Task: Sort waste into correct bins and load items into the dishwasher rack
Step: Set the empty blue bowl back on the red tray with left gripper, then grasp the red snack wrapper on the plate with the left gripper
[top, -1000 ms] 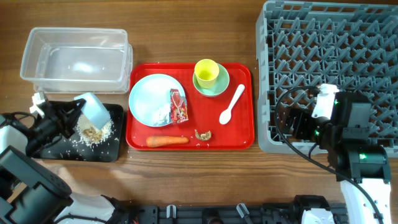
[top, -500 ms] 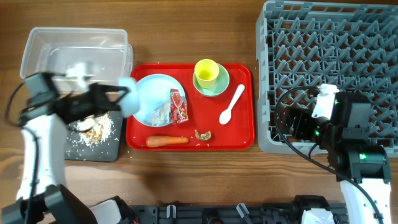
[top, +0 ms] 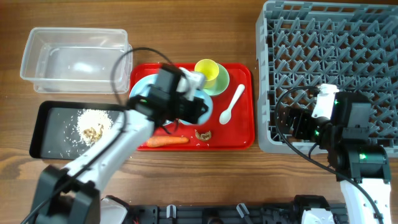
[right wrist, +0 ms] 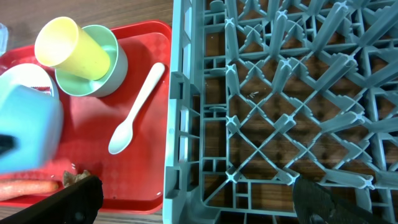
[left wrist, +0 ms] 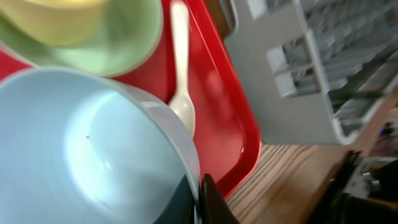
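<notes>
My left gripper point(left wrist: 198, 200) is shut on the rim of the light blue bowl point(left wrist: 81, 162) and holds it over the red tray, to the right of the light blue plate point(top: 140, 90). In the overhead view the left gripper point(top: 194, 104) covers the plate's right side; wrapper and tissue are hidden under the arm. The carrot point(top: 168, 140) and a brown scrap point(top: 203, 134) lie on the tray's front. The yellow-green cup point(top: 208, 71) stands on the pale green saucer point(top: 217, 87), the white spoon point(top: 231, 106) beside them. My right gripper point(right wrist: 199, 205) is open over the grey rack's point(top: 329, 56) front left corner.
The black tray point(top: 50, 134) at front left holds rice crumbs and a brownish scrap point(top: 93, 127). The clear tub point(top: 74, 53) stands behind it. The red serving tray point(top: 242, 134) lies between the bins and the rack, close to the rack's left wall.
My left arm has swung right with the bowl, from the black tray to over the red tray. Rice and a scrap now lie uncovered on the black tray. The right arm has not moved.
</notes>
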Motion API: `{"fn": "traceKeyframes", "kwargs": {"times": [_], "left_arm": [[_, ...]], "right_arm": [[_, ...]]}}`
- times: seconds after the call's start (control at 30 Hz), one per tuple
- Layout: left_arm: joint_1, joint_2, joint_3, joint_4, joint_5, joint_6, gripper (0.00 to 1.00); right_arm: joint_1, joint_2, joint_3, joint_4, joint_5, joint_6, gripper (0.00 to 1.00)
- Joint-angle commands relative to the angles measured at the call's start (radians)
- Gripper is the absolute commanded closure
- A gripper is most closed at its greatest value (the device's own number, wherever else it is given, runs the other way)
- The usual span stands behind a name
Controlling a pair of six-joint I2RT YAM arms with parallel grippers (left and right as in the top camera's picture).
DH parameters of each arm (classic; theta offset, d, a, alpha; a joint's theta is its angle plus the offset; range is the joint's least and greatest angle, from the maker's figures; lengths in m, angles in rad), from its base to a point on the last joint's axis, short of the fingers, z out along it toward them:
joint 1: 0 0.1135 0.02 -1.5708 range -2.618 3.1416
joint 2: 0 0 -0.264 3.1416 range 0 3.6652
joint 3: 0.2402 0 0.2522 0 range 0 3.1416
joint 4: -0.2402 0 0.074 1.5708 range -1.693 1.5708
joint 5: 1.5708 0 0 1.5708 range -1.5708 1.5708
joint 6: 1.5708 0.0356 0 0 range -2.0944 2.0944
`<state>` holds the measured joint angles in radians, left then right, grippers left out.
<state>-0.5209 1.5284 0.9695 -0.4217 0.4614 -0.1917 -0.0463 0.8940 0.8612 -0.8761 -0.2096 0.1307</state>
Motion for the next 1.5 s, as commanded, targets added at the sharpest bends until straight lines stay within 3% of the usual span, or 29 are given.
{"fn": "traceKeyframes", "kwargs": {"times": [0.0,0.13,0.43,0.6,0.77,0.97,1.2,1.3,1.33,1.4,1.47], "left_arm": [[-0.084,0.066,0.001,0.031,-0.172,-0.066,0.96],[-0.112,0.103,0.001,0.059,-0.171,-0.09,0.96],[-0.115,0.05,0.002,0.063,-0.179,-0.078,0.51],[-0.071,-0.068,0.001,-0.009,-0.314,-0.078,0.5],[0.068,-0.11,0.001,-0.098,-0.392,-0.091,0.5],[0.229,-0.027,-0.001,-0.204,-0.381,-0.161,0.48],[0.242,0.111,-0.001,-0.253,-0.378,-0.161,0.48],[0.243,0.177,-0.001,-0.257,-0.386,-0.161,0.5],[0.243,0.196,-0.001,-0.256,-0.386,-0.161,0.55],[0.243,0.21,-0.001,-0.256,-0.393,-0.161,0.94],[0.245,0.19,0.004,-0.254,-0.411,-0.161,0.96]], "right_arm": [[0.004,0.0,0.023,0.0,-0.017,0.01,0.0],[0.004,0.0,0.023,0.0,-0.016,0.01,0.0],[0.004,0.0,0.023,-0.001,-0.016,0.007,0.0],[0.004,0.0,0.023,0.0,-0.016,0.007,0.0],[0.004,0.0,0.023,0.0,-0.016,0.007,0.0],[0.004,0.0,0.023,0.0,-0.016,0.007,0.0],[0.004,0.0,0.023,-0.001,-0.017,0.008,0.0],[0.004,0.0,0.023,-0.002,-0.017,0.007,0.01],[0.004,0.0,0.023,-0.003,-0.017,0.008,0.0],[0.004,0.0,0.023,-0.003,-0.017,0.008,0.0],[0.004,0.0,0.023,-0.003,-0.017,0.007,0.0]]}}
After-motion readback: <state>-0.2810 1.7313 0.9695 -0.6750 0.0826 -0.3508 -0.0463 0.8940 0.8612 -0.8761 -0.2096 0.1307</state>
